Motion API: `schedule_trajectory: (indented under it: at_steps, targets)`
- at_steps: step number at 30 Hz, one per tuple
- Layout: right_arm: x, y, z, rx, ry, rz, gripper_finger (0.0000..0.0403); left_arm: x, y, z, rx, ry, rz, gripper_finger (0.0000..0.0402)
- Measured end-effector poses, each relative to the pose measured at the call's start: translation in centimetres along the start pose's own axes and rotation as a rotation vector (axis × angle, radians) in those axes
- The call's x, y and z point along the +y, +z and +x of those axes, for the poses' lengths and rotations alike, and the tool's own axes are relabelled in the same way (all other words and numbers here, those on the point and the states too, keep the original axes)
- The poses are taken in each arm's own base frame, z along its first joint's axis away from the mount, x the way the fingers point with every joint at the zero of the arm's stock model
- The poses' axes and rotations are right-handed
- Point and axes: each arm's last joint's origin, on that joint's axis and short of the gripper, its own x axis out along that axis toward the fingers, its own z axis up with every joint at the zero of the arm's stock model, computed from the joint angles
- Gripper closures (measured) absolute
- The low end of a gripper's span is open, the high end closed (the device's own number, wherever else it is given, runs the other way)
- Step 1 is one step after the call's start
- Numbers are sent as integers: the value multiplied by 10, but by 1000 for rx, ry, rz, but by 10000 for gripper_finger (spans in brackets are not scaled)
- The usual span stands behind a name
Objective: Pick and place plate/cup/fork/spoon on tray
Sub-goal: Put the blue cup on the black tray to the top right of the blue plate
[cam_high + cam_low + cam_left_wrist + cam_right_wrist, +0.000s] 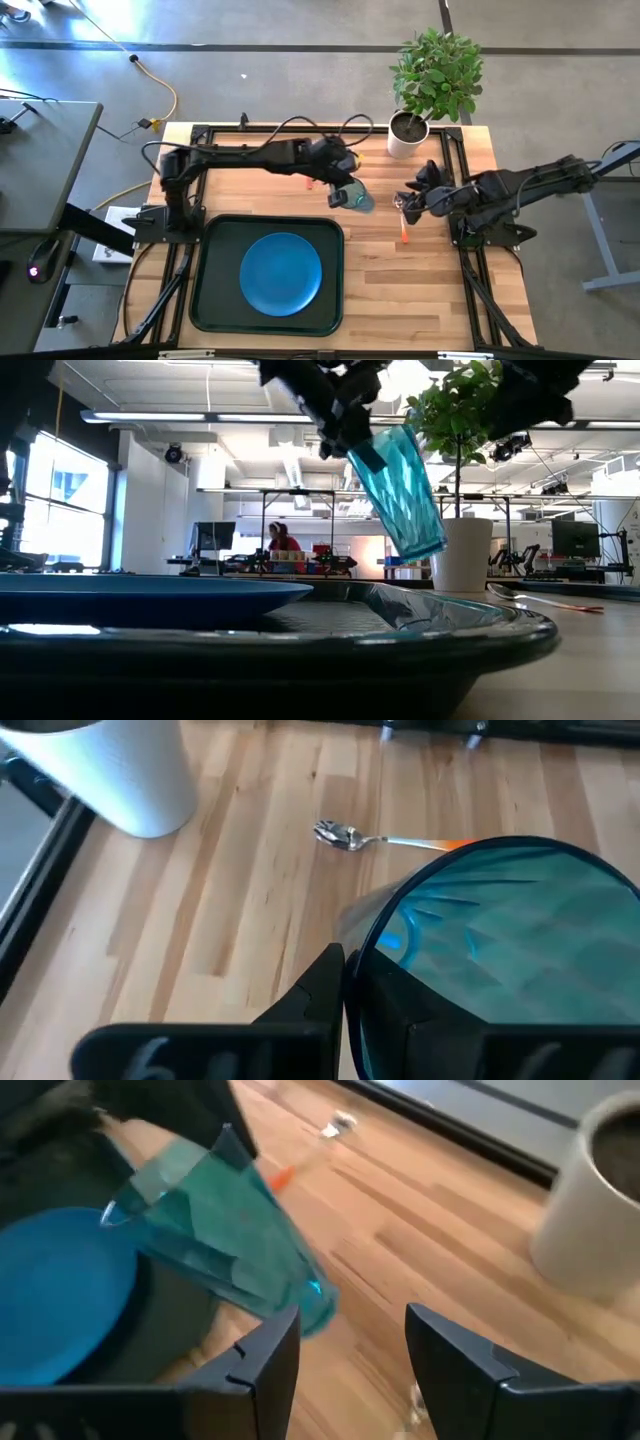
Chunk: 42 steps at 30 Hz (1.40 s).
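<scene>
High view: left gripper, frame centre, clamps the cup by its rim; next, carry it toward the right gripper. Right gripper moves, jaws apart.

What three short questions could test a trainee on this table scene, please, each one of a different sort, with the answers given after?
1. True or false: the blue plate lies in the tray.
2. Which hand holds the cup? A) left hand B) right hand C) neither
3. Fill in: the cup hangs tilted above the table, just beyond the tray's ____ edge.

Key
1. True.
2. A. The left hand grips the cup by its rim; the right hand is open and empty, above a piece of orange-handled cutlery.
3. Far, the side toward the potted plant.
</scene>
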Motion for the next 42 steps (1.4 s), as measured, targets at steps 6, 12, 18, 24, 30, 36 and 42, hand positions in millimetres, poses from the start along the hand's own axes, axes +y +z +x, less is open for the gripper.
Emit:
schedule_trajectory:
  at_steps: [6,12,18,24,30,36,42]
  targets:
    - [0,-8,7,35,-58,25,229,-8,1,34,48,-54,16,384]
    - [4,-10,14,52,-91,-18,229,-11,-3,51,131,-96,10,383]
    - [6,-11,19,60,-115,-33,229,-9,5,46,117,-89,-10,382]
    - [7,-11,20,75,-108,-34,229,-12,19,36,70,-94,28,382]
    - [8,-12,20,100,-87,-31,229,-22,22,30,97,-112,90,382]
    - [8,-12,20,100,-86,-30,229,-32,24,30,77,-126,113,382]
    - [11,-9,21,77,-55,-22,229,-36,29,30,23,-108,126,382]
